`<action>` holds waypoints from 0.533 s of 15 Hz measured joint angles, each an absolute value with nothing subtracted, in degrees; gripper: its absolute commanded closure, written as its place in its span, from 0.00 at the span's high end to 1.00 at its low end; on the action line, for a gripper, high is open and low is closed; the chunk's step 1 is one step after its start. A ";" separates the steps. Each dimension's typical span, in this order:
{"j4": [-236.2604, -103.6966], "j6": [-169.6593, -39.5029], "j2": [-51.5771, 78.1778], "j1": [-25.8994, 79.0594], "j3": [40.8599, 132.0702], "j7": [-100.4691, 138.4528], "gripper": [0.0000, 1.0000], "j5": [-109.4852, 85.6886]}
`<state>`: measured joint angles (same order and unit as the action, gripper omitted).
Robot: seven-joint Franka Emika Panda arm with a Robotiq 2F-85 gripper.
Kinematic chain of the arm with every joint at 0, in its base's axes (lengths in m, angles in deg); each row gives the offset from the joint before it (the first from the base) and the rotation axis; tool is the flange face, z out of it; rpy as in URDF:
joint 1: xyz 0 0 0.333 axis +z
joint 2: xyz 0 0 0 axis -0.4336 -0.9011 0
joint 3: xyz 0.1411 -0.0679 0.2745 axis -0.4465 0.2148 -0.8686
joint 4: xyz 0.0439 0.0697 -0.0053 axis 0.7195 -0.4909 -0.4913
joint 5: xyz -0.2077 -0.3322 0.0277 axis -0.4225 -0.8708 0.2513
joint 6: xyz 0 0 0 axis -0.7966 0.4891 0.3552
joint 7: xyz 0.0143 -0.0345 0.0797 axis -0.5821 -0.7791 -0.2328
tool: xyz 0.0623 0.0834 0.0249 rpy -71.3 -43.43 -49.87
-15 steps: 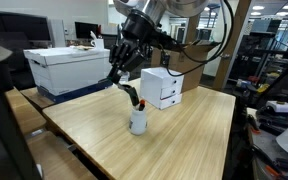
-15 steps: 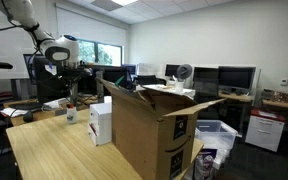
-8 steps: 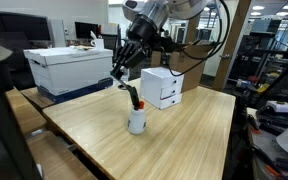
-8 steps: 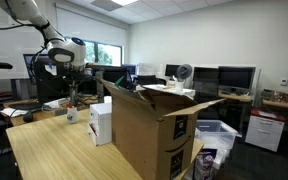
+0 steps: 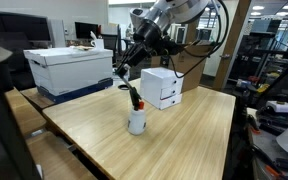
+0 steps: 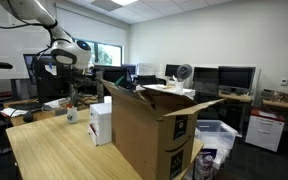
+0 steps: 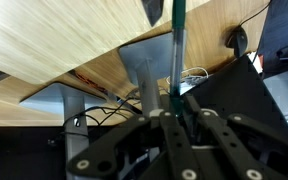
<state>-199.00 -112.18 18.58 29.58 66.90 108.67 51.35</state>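
Marker (image 7: 177,50) juts straight out between the clamped jaws, tip outward.

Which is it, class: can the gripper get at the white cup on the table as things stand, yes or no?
Probably yes. The gripper hangs just above the white cup with open air between them, and the white drawer box stands off to the side. Its jaws are shut on a pen, so grasping the cup looks unlikely.

- The arm (image 5: 170,18) slants down from above toward the white cup (image 5: 137,123).
- The gripper (image 5: 123,78) hangs above that cup and off to its side, jaws pinched on a thin green pen (image 7: 177,45).
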 measured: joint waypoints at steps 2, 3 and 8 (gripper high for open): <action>-199.50 -112.06 18.75 29.68 67.33 110.17 0.06 53.90; -199.68 -111.99 18.77 29.74 67.44 110.88 0.06 54.80; -200.09 -111.38 18.78 30.59 67.72 112.99 0.06 58.14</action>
